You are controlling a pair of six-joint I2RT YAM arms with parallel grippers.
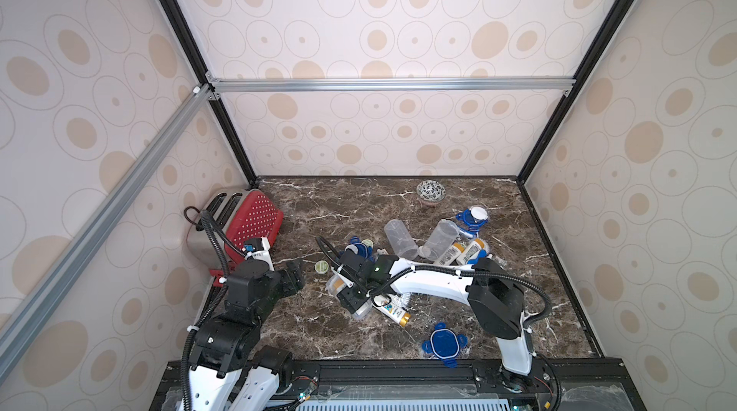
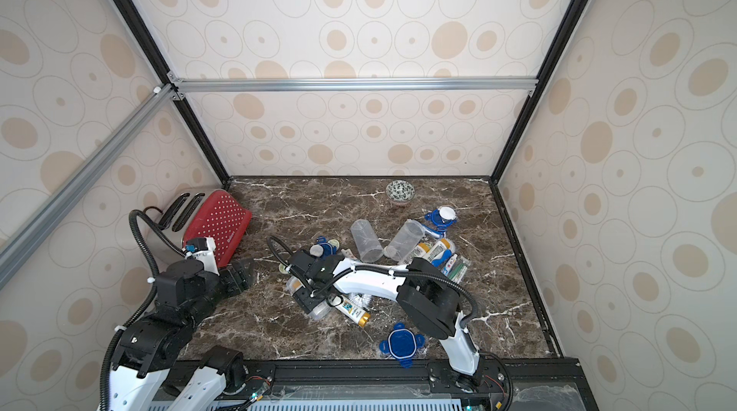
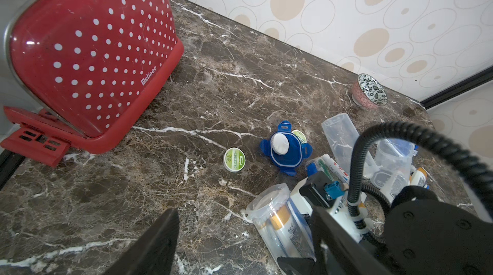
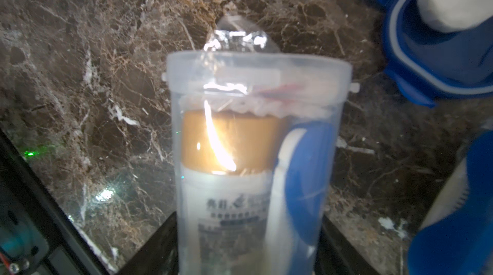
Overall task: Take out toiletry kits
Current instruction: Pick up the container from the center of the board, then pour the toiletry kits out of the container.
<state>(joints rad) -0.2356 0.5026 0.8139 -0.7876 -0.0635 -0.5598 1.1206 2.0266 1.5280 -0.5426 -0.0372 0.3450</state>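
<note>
Your right gripper is closing on the clear jar, its jaws at both sides. The jar is tipped over, low at the marble counter. The toiletry kit sits inside it: a gold-capped bottle and a blue toothbrush. Your left gripper hangs spread wide and empty near the red toaster. A loose bottle lies just beside the jar.

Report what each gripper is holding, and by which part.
The right gripper is still closing on the clear jar by its sides near the base end, mouth pointing away, with a gold-capped bottle inside. The left gripper is open and holds nothing.
</note>
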